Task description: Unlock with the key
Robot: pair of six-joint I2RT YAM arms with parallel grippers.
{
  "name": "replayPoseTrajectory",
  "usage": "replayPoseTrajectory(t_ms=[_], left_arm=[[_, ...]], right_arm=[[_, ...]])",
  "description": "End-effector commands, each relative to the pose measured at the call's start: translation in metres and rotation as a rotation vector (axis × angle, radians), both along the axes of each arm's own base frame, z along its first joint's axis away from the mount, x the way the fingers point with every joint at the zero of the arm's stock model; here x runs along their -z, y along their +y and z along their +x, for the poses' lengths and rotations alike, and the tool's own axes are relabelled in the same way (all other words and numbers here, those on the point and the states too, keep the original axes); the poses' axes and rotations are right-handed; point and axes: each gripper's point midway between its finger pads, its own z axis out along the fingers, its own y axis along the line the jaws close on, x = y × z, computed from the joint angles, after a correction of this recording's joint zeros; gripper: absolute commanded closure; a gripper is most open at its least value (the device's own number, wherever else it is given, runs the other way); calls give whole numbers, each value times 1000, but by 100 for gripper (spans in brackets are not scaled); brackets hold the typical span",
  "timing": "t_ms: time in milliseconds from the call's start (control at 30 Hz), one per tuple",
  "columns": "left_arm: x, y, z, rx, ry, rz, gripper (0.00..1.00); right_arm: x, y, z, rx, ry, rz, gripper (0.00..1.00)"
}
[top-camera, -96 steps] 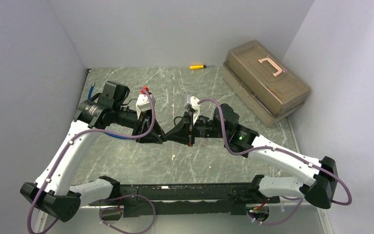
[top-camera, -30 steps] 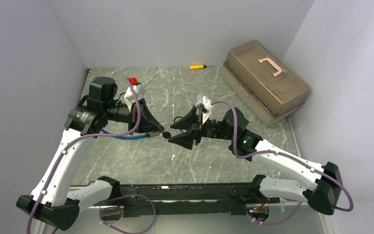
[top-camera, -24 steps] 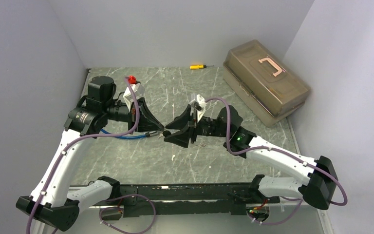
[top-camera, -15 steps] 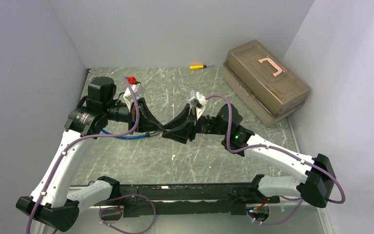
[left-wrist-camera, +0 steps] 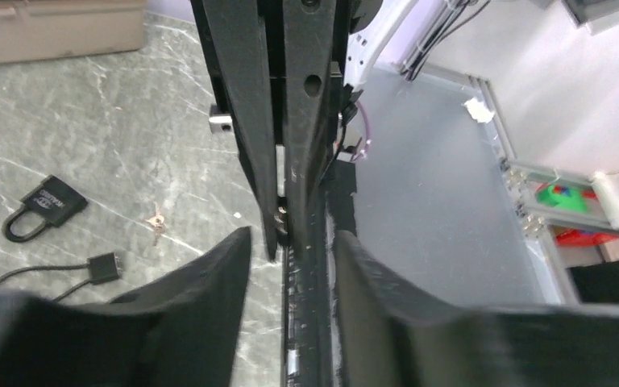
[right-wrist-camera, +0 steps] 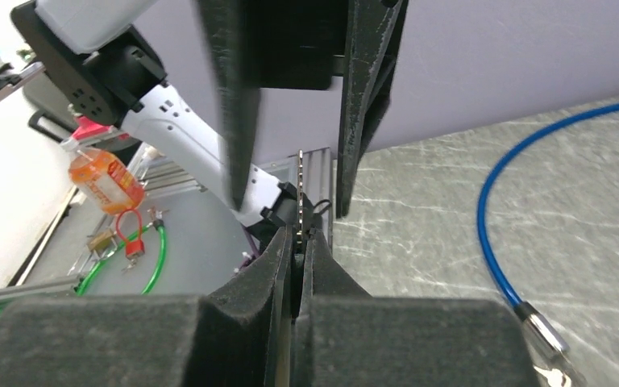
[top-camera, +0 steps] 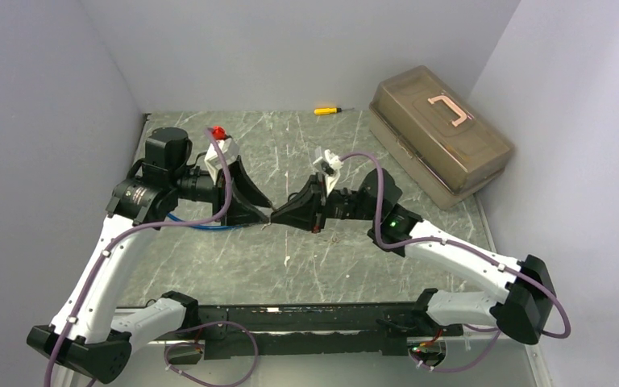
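Top external shows the left gripper (top-camera: 263, 215) and the right gripper (top-camera: 279, 216) meeting tip to tip high over the table (top-camera: 306, 266). The key is too small to make out there, and the arms hide the padlock. Right wrist settles the grip: the right fingers (right-wrist-camera: 278, 258) are pressed together on the key (right-wrist-camera: 300, 189). It is a thin blade seen edge-on, sticking out past their tips into the gap between the left fingers (right-wrist-camera: 363, 97). These stand spread on either side without touching it. Left wrist alone shows the padlock (left-wrist-camera: 44, 207) lying flat on the table, well off to the side of both grippers. Some spare keys (left-wrist-camera: 155, 222) and a black plug (left-wrist-camera: 103, 266) lie near it. In that view the held key is only a glint between the right fingers.
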Motion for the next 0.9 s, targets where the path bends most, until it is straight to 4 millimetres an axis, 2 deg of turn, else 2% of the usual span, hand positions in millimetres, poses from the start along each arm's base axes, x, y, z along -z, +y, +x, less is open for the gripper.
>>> replayPoseTrajectory(t_ms=[0,133,267,400,533,633,733,867], left_arm=[[-2,5,4,-40,-59,34,36],[22,12,45,-160,-156,180,2],[65,17,96,-176,-248,358,1],[104,7,135,-73,-326,497,1],[137,-21,165,71,-376,559,1],[163,-47,185,161,-441,556,1],[190,-76,208,222,-510,541,1],[215,-108,240,231,-618,500,1]], right_arm=[[-7,-28,15,72,17,-11,100],[23,-59,31,200,93,-105,100],[50,-90,43,377,161,-177,100],[60,-121,57,585,234,-217,100],[51,-158,72,817,272,-213,100],[28,-180,74,915,260,-137,100],[8,-191,68,935,226,-69,100],[-13,-204,63,966,180,-16,100]])
